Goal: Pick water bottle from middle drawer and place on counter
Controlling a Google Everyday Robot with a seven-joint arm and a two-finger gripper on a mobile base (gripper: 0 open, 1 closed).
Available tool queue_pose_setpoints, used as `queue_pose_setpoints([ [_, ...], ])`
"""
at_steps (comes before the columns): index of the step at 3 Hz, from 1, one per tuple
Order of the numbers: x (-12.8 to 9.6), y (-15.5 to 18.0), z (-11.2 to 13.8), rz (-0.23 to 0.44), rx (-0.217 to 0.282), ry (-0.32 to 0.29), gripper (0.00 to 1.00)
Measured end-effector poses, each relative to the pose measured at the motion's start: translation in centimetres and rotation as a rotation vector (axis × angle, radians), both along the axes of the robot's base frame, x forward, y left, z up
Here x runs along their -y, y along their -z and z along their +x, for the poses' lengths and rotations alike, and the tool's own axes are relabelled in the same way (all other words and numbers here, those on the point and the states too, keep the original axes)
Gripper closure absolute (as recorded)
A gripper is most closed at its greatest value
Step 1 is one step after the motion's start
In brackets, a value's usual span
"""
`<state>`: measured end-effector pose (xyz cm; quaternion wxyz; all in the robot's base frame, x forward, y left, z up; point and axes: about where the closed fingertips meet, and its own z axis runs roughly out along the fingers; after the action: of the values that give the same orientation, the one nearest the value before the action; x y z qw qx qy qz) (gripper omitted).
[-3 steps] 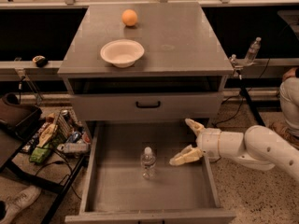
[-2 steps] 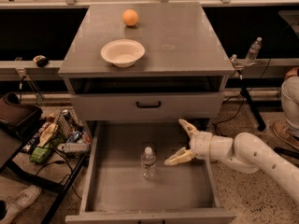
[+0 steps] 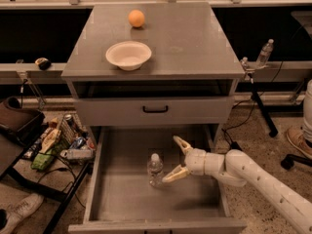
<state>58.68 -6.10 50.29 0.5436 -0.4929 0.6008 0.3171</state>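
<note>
Gripper (image 3: pixel 177 159) hung inside the middle drawer (image 3: pixel 122 199), at the 3 o'clock side of the water bottle (image 3: pixel 155 169), with its two pale fingers spread wide and nothing held between them. One finger (image 3: pixel 181 143) pointed toward 11 o'clock above the bottle's cap level, while the other ended just beside the bottle's body; whether it touched the plastic could not be told. The white arm (image 3: pixel 258 179) entered from 4 o'clock, crossing over the drawer's right wall.

The water bottle stood upright on the drawer's grey floor, near the middle, its white cap on top. The drawer was pulled fully out beneath a closed drawer front (image 3: pixel 195 112) with a black bar handle (image 3: pixel 155 109).

On the counter (image 3: pixel 190 38) a white bowl (image 3: pixel 128 54) sat toward 8 o'clock, and an orange (image 3: pixel 136 18) lay at the bowl's 12 o'clock, well apart from it. A second clear bottle (image 3: pixel 264 52) stood off the cabinet at 3 o'clock, behind the counter's right edge. Clutter (image 3: pixel 58 143) lay on the ground at the drawer's 9 o'clock.
</note>
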Motion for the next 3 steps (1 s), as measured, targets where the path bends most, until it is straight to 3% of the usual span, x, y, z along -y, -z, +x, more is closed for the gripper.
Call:
queue_pose_setpoints([
  [2, -4.5, 2.9, -1.7, -0.023, -0.015, -0.113, 0.00],
  [3, -6.3, 4.2, -2.2, -0.019, -0.057, -0.154, 0.00],
])
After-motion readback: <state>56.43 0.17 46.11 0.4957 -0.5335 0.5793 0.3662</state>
